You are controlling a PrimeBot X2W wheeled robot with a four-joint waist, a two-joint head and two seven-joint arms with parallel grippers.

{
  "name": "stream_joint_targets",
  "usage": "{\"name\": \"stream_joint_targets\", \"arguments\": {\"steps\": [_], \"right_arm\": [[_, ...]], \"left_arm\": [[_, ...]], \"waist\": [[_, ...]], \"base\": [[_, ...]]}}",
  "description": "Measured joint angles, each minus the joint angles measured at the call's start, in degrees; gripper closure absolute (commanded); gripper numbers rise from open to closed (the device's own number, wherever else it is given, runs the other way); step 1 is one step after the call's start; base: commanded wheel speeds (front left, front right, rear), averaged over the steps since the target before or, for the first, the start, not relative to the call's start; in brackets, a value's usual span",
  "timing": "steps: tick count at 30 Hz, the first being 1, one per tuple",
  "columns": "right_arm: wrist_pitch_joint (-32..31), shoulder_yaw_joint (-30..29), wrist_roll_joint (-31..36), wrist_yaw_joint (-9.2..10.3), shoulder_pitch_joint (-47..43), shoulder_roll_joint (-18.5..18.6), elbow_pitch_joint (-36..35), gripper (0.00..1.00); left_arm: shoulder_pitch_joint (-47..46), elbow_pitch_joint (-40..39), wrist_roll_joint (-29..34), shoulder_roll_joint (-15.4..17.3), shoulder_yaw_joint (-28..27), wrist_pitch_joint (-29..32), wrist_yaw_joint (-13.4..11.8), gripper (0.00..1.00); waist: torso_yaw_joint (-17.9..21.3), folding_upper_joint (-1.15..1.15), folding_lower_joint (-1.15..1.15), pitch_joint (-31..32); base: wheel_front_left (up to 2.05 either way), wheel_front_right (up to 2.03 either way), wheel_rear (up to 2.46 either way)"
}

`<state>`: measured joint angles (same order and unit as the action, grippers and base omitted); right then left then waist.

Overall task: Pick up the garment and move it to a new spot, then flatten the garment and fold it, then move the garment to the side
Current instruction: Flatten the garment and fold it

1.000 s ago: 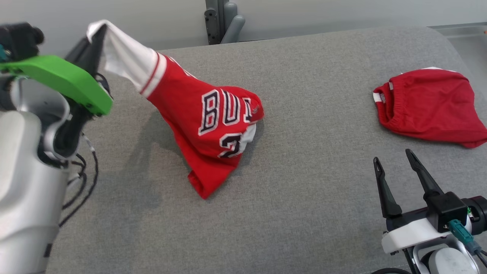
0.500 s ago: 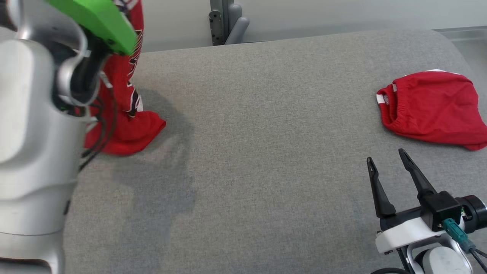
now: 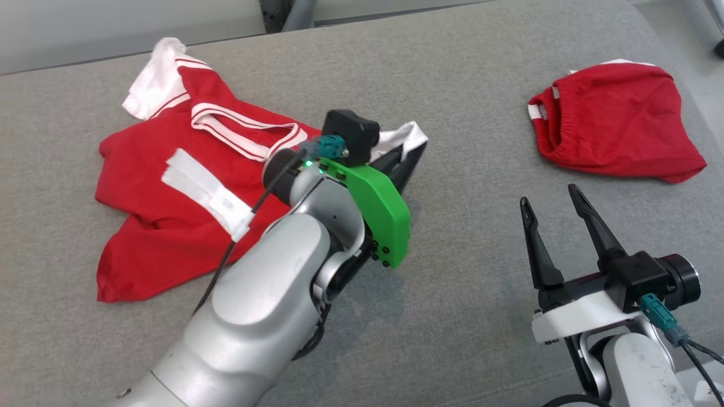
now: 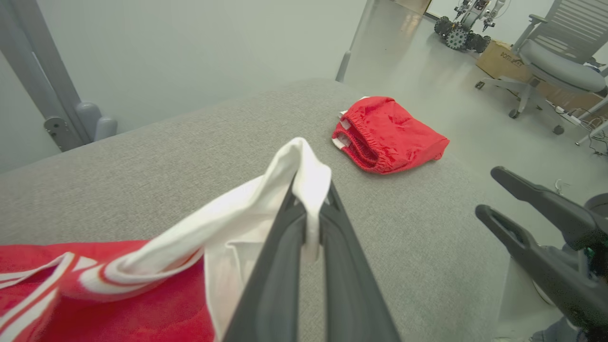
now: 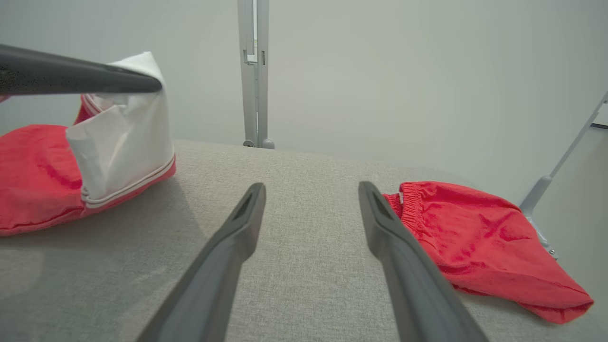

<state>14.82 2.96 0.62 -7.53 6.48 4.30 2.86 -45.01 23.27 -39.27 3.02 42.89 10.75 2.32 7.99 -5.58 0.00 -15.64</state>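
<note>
From up on the head: looking steeply down over the grey bench [image 3: 452, 350], pretty wide. From the left wrist: low and close, aimed along its gripper [image 4: 311, 204] toward the red shorts [image 4: 389, 137]. From the right wrist: skimming the bench toward the back wall [image 5: 380, 71]. Sharing those shorts across all three.

Garment [image 3: 158, 226], left: red; white sleeves, red-and-white striped neckline. Shorts [image 3: 622, 130], far right: red, white waistband tabs. Tabletop [image 3: 464, 271]: grey weave. Wrist plate [image 3: 380, 206]: bright green. Right gripper [image 3: 548, 195]: black, white base.
</note>
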Motion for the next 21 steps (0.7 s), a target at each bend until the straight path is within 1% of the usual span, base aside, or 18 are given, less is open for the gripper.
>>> {"name": "stream_joint_targets", "arguments": {"steps": [1,3,7,12,13,14,15,16,21], "right_arm": [[0.0,0.15,0.0,0.0,0.34,-0.24,-0.05,0.0],[0.0,0.29,-0.08,0.0,0.81,-0.54,0.1,0.0],[0.0,0.27,-0.59,0.0,1.09,-1.16,0.58,0.0],[0.0,0.15,-1.31,0.0,1.29,-1.43,0.94,0.0],[0.0,0.24,-1.99,0.0,1.35,-1.44,1.01,0.0],[0.01,0.33,-2.63,0.0,1.48,-1.46,1.04,0.0],[0.0,0.32,-3.07,0.0,1.68,-1.52,1.04,0.0],[0.0,0.19,-3.34,0.0,1.92,-1.52,1.04,0.0],[0.0,-0.9,-3.77,0.0,1.85,-1.53,1.07,0.0]], "left_arm": [[0.02,0.49,-0.31,0.09,1.75,-0.41,0.0,1.0],[-0.15,0.25,-2.1,-0.03,5.73,-1.8,-0.76,1.0],[-1.78,0.57,-5.26,-0.22,12.4,-4.47,-3.44,1.0],[-4.21,2.41,-8.57,-0.21,18.39,-9.04,-6.11,1.0],[-4.71,2.9,-9.01,-0.2,19.15,-10.43,-6.49,0.96],[-5.11,3.44,-9.88,-0.2,20.06,-11.47,-6.94,0.68],[-5.26,4.08,-10.79,-0.19,20.89,-12.09,-6.95,0.5],[-5.24,4.57,-11.56,-0.15,22.01,-12.63,-6.84,0.0],[-5.42,5.78,-14.52,-0.19,26.11,-13.8,-6.82,0.0]], "waist": [[0.68,0.0,0.0,-0.46],[2.16,0.0,0.0,-1.4],[5.23,0.0,0.0,-3.3],[9.11,0.0,0.0,-5.49],[9.83,0.0,0.0,-5.89],[10.53,0.0,0.0,-6.3],[11.17,0.0,0.0,-6.71],[11.74,0.0,0.0,-7.1],[13.33,0.0,0.0,-8.83]], "base": [[0.0,0.0,0.0],[0.0,0.0,0.0],[0.0,0.0,0.0],[0.0,0.0,0.0],[0.0,0.0,0.0],[0.0,0.0,0.0],[0.0,0.0,0.0],[0.0,0.0,0.0],[0.0,0.0,0.0]]}}
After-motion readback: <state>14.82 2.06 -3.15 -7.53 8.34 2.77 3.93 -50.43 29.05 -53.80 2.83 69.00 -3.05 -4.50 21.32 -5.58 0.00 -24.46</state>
